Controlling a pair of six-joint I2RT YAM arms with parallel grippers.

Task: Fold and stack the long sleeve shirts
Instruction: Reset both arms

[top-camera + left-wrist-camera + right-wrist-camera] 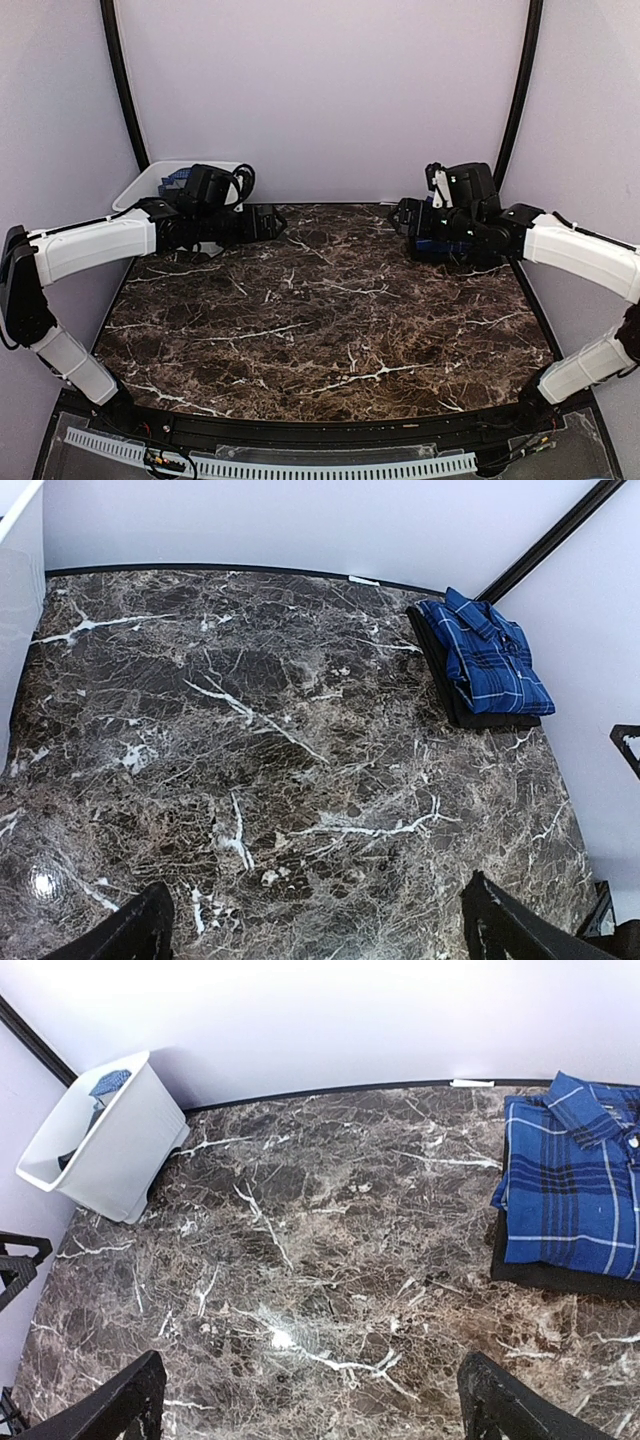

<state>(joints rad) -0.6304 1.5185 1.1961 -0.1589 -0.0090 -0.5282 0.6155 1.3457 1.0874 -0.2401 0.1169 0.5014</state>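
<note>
2 empty claws gape wide: left claw (315,925), right claw (310,1395); ahead-right of the latter, blue plaid shirt (575,1190) tops black shirt (540,1273).

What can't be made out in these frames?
- Right wrist view: blue plaid shirt cut off by the right edge; black shirt shows only an edge.
- Top view: blue plaid shirt mostly hidden under the right arm; black shirt unseen.
- White tub: its walls hide the contents; left arm partly covers it from above.

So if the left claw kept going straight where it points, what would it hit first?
Probably the bare marble table: the left gripper seems angled down at it. The folded shirts sit off to the side.
</note>
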